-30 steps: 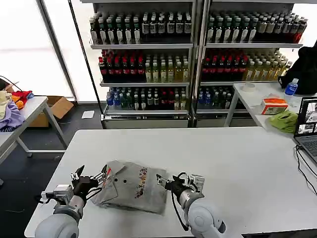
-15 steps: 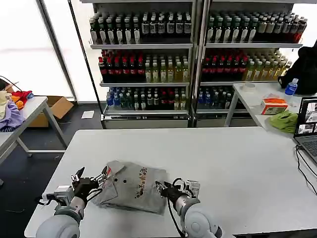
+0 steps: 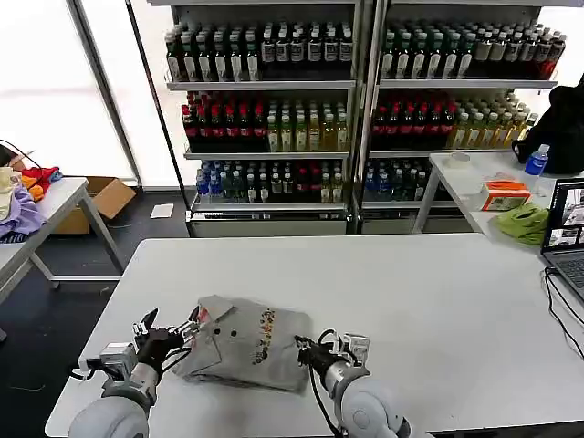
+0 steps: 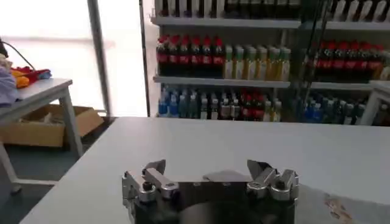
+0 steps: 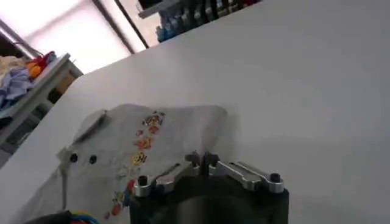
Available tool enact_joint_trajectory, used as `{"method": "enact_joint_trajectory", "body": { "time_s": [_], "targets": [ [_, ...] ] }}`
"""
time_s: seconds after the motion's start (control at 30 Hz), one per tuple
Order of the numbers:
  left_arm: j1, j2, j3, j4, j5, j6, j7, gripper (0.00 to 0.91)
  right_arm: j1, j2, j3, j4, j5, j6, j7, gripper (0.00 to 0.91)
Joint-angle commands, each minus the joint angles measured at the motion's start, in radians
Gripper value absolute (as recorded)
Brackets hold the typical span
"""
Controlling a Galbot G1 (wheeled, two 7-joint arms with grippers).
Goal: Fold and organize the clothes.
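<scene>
- A folded light grey cotton shirt [image 3: 245,342] with a small multicoloured chest print lies on the wide white table [image 3: 429,310], near the front edge and toward the robot's left side.
- In the right wrist view the same shirt [image 5: 143,146] shows two dark buttons and a flat collar; the print runs in a short line down its middle.
- The left gripper [image 3: 173,330] is at the left edge of the shirt, near the collar. In the left wrist view its two fingers [image 4: 155,175] stand wide apart with nothing between them, so this claw is open and holds nothing.
- The right gripper [image 3: 307,351] is at the right edge of the shirt. In the right wrist view its fingers [image 5: 194,159] meet tip to tip. It seems to touch the cloth edge, but I cannot tell whether any fabric is caught between them.
- A black cable [image 3: 318,401] loops along the right arm, just beside the shirt's corner.
- The rest of the table around the shirt is bare.
- Behind the table stand tall shelves [image 3: 356,109] full of drink bottles in rows, dark, red and yellow-green.
- At the far right there is a second white table [image 3: 474,182] with an orange box [image 3: 505,193], a green cloth [image 3: 525,224] and a blue-capped bottle [image 3: 537,162]; a laptop [image 3: 566,233] is at the edge.
- At the far left, a side table [image 3: 41,214] carries a pile of coloured clothes [image 3: 20,196], and a cardboard box [image 3: 109,196] is on the floor beside it.
</scene>
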Motion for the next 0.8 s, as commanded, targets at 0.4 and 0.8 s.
{"method": "enact_joint_trajectory", "body": {
  "time_s": [0.4,0.8],
  "targets": [
    [-0.01,-0.009,-0.016,0.0,0.002,-0.019,-0.006,0.907,0.041,-0.178,0.138,-0.075,-0.096,0.0,-0.082,0.0],
    [-0.013,-0.03,0.003,-0.002,0.008,-0.019,-0.004,0.907,0.05,-0.218,0.207,-0.13,-0.302,0.001,-0.109,0.01]
  ]
}}
